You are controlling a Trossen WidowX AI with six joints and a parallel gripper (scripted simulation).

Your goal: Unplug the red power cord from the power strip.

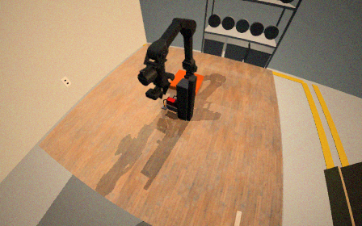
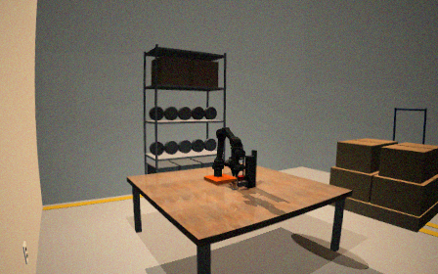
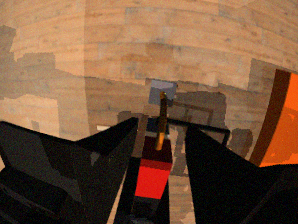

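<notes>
Warehouse or workshop type space. Tall metal rack against a grey wall, rows of dark round items on its shelves, big brown box up top. Stacked cartons on the floor, blue upright frame behind. Yellow lines on pale concrete-look floor. Plain wood-top table, dark legs. Cream side wall has an outlet.
</notes>
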